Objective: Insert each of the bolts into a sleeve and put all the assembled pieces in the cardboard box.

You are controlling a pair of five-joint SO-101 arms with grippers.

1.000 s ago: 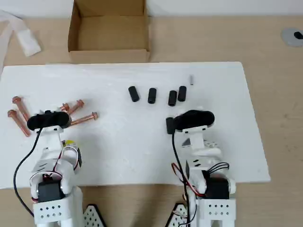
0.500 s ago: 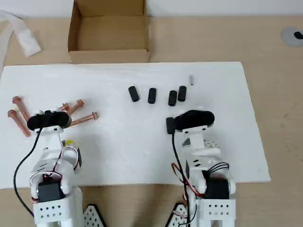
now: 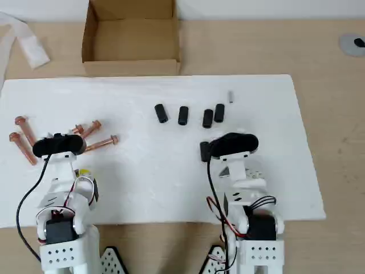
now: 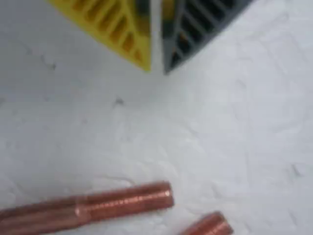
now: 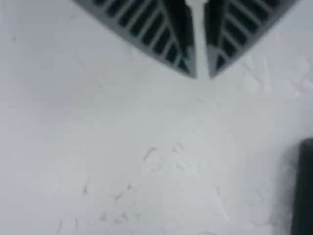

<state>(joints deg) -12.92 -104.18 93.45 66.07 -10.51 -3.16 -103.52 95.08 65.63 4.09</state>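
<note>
L gripper (image 4: 156, 68) – yellow and black fingers almost together, thin slit only, nothing held; it hangs over the white sheet (image 3: 142, 182) near two bolt shanks. R gripper (image 5: 201, 74) likewise: grey fingers nearly touching, nothing between.

Bolts (image 3: 102, 142) lie flat on the sheet's L side. The two far-left ones have heads toward the box end, shafts slanting back toward the arms. One by the L arm (image 3: 57, 145) runs approx. crosswise, head to the right.

Four sleeves (image 3: 183, 115) sit in a row mid-sheet, long axes roughly away from the arms – a fifth sleeve (image 3: 203, 150) is just beside the R arm (image 3: 234, 145).

Cardboard box (image 3: 131, 67) sits past the sheet's far edge, open side up.
</note>
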